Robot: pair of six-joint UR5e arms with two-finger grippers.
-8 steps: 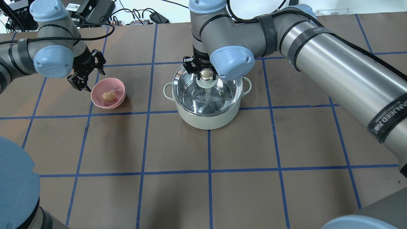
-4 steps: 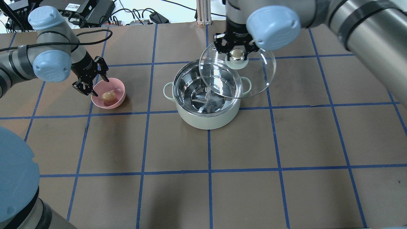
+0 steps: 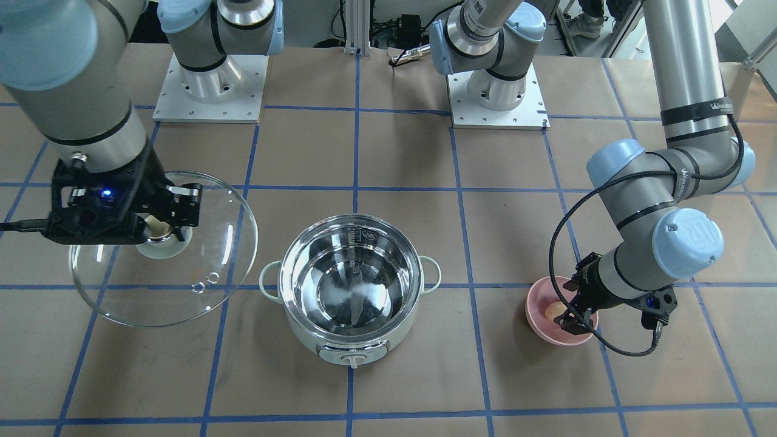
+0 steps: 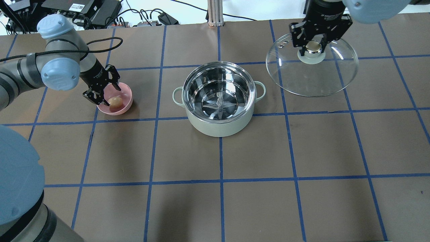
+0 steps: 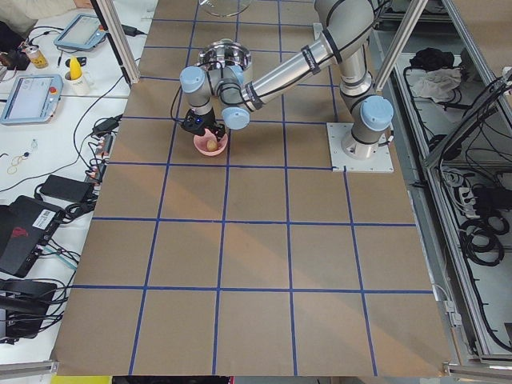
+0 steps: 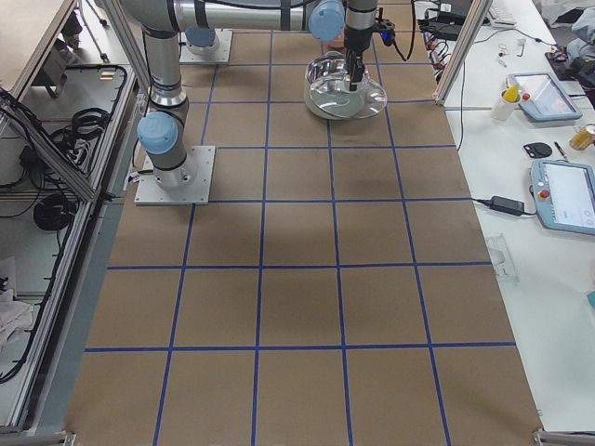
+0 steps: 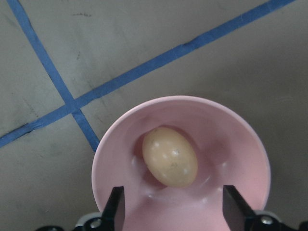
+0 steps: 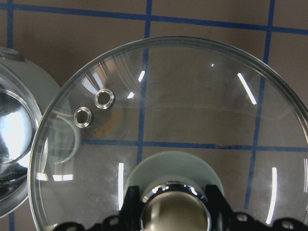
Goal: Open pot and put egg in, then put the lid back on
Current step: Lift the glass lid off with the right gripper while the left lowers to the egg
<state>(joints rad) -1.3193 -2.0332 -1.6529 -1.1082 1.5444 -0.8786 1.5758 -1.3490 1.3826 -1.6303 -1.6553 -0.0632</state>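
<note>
The pale mint pot [image 4: 220,127] stands open at mid-table, its shiny steel inside empty; it also shows in the front view [image 3: 352,340]. My right gripper [image 4: 314,47] is shut on the cream knob of the glass lid [image 4: 312,80] and holds it to the right of the pot, clear of it. The lid also shows in the front view [image 3: 164,297] and the right wrist view [image 8: 192,110]. The tan egg [image 4: 115,102] lies in a pink bowl [image 4: 127,105]. My left gripper [image 4: 104,93] is open at the bowl, its fingers either side of the egg [image 7: 169,156].
The brown table [image 4: 221,201] has a blue tape grid. Cables and black boxes [image 4: 100,10] lie beyond its far edge. The pot's control knob [image 3: 354,360] faces away from the robot. Both arm bases [image 3: 209,85] stand on steel plates at the table's robot side.
My right gripper has lifted the lid off the pot and carried it right and away. My left gripper has moved from beside the bowl down over the egg.
</note>
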